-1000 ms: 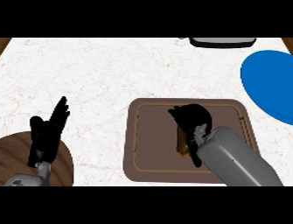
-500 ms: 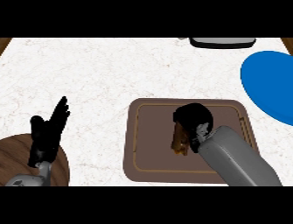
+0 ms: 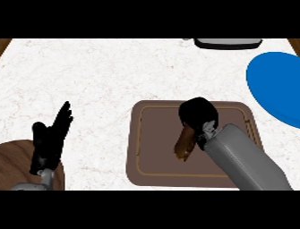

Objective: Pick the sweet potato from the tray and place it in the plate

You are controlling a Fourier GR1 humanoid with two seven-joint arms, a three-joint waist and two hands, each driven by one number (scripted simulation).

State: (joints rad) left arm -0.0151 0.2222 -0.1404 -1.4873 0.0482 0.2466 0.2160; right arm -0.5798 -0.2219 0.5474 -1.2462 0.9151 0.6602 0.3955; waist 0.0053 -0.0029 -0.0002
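Observation:
An orange-brown sweet potato [image 3: 184, 144] shows above the brown tray [image 3: 156, 147], hanging from my right hand [image 3: 197, 112]. That hand is curled round the potato's upper end and hides it. A blue plate [image 3: 284, 89] lies at the right edge of the white counter, apart from the tray. My left hand [image 3: 49, 139] rests open at the lower left, fingers straight and pointing up.
A grey and white appliance [image 3: 227, 43] sits at the counter's far edge, just left of the plate. A round dark wooden board [image 3: 6, 167] lies at the lower left corner, under my left forearm. Wooden floor shows beyond both counter ends.
My right hand has closed round the sweet potato and the potato now hangs tilted from it, more of it showing below the fingers. The left hand has stayed still.

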